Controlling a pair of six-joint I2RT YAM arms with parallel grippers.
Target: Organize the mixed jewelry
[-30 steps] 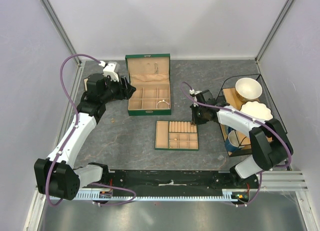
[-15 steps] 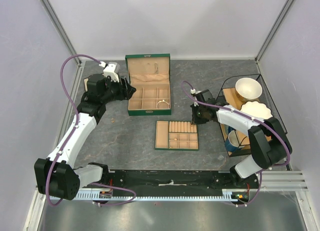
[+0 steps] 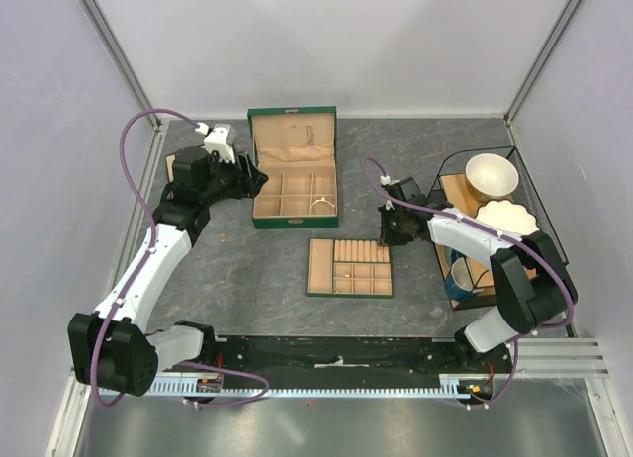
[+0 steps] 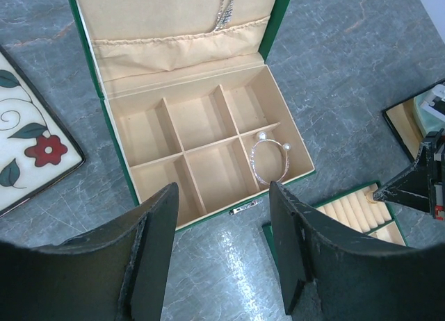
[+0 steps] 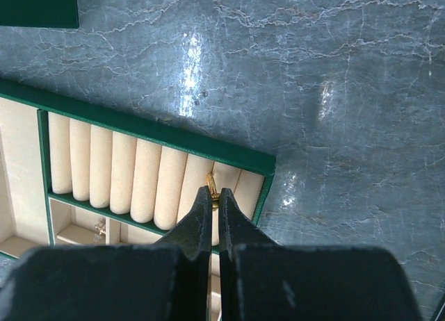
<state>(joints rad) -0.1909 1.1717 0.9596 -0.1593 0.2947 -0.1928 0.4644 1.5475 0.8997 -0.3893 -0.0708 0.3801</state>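
The green tan-lined jewelry box [image 3: 293,175] stands open at the back; it also shows in the left wrist view [image 4: 111,133]. A silvery-white bangle [image 4: 270,161] lies in its front right compartment [image 3: 321,207]. My left gripper [image 4: 222,251] is open and empty, hovering left of the box [image 3: 255,177]. The flat tan divided tray [image 3: 349,267] with ring rolls [image 5: 125,175] lies mid-table. My right gripper [image 5: 215,198] is shut on a small gold ring [image 5: 213,189], holding it at a slot between the rightmost rolls [image 3: 388,234]. Another tiny gold piece [image 5: 99,228] lies in a tray compartment.
A floral-patterned white plate [image 4: 28,151] lies left of the box. A black wire rack [image 3: 490,220] at the right holds a cream bowl [image 3: 492,175], a scalloped white dish [image 3: 508,220] and a blue cup [image 3: 461,277]. A thin chain [image 4: 224,8] hangs in the box lid.
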